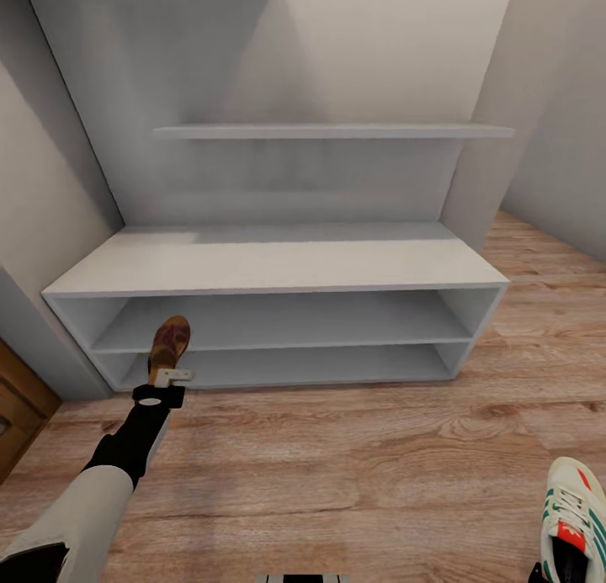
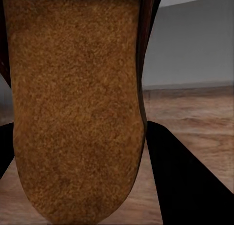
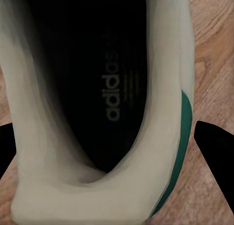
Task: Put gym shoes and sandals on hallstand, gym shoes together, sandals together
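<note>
At the left of the head view the left arm reaches forward and down toward the hallstand (image 1: 278, 267), and the left gripper (image 1: 171, 376) has its fingers closed on the heel end of a brown sandal (image 1: 169, 341), which points toe-first at the left end of the two low open shelves, its toe over the edge of the upper of the two; whether it rests on that shelf or hangs just in front cannot be told. In the left wrist view the sandal (image 2: 73, 108) shows close up as a tan, grainy sole with a dark brown rim, a black finger (image 2: 190, 186) on either side of it, and wood planks and a grey panel behind. The hallstand is a wide pale grey unit with a bare bench top, open shelves beneath and a wall shelf (image 1: 332, 131) above, standing on the corridor floor (image 1: 353, 474) of light brown planks. At the lower right corner of the head view a white gym shoe (image 1: 574, 516) with green stripes and a red-orange tongue patch sits over the floor. In the right wrist view the gym shoe (image 3: 161, 88) is seen from above into its dark opening, with a green stripe on its side, and black fingertips (image 3: 217, 152) stand on either side of it; the right gripper (image 3: 114, 152) straddles the shoe, but whether it grips it cannot be told
</note>
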You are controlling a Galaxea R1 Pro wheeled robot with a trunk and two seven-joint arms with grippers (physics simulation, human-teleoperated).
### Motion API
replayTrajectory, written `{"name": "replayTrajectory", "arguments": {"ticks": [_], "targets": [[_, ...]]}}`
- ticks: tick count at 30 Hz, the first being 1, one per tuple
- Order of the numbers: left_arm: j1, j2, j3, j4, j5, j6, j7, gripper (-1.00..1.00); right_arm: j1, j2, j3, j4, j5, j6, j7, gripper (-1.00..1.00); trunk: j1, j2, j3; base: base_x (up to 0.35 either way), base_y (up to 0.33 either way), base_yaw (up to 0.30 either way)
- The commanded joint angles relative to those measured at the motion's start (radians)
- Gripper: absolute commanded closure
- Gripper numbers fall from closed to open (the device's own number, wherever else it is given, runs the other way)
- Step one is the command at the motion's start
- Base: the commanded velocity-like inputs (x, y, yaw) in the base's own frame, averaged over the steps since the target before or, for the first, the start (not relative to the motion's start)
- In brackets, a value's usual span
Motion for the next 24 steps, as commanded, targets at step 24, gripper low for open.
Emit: {"name": "replayTrajectory", "arguments": {"ticks": [24], "targets": [[-0.001,-0.001,0.009,0.014,0.003,0.006,0.026,1.00,0.000,-0.002,0.004,-0.001,-0.013,-0.005,-0.002,1.00,0.000,0.000,-0.001,0.231,0.035,0.000]]}}
